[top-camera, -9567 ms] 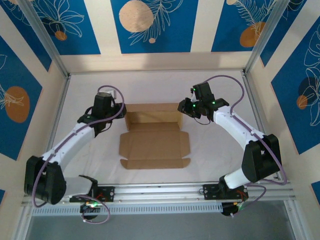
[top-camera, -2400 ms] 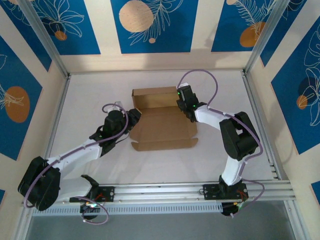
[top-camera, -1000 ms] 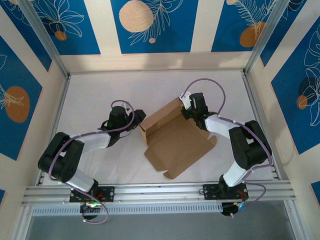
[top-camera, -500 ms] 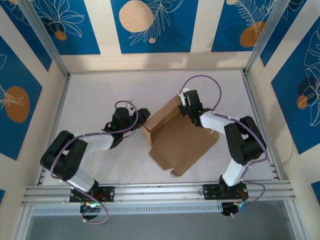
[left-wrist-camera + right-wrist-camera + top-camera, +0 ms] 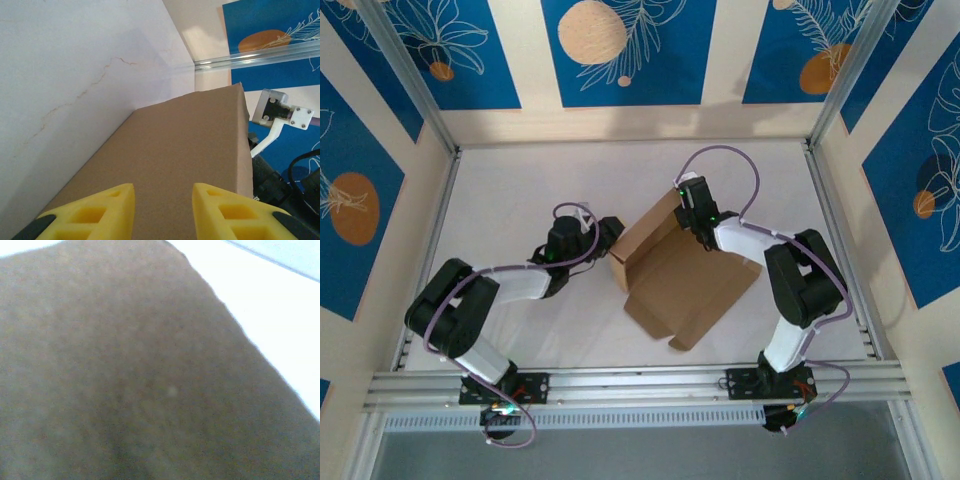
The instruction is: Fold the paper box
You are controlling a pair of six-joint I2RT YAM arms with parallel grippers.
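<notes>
Your paper box (image 5: 685, 275) lies diagonally on the surface (image 5: 520, 180), its raised back panel straight ahead of your left gripper (image 5: 164, 192), jaws narrowly parted, empty. Your right gripper (image 5: 688, 208), closed, seemingly pinches that panel's far end.

A robot lab cell: white table (image 5: 510, 180), aluminium frame rails (image 5: 640, 382), blue leaf-patterned wall panels (image 5: 670, 60).

Looked down on a white counter (image 5: 520, 180) under soft, even light; hemmed on three sides by cream walls (image 5: 725, 60) bearing blue panels (image 5: 670, 70) of white leaves and orange discs, aluminium posts (image 5: 413, 85) at corners, metal rail (image 5: 640, 378) in front.
</notes>
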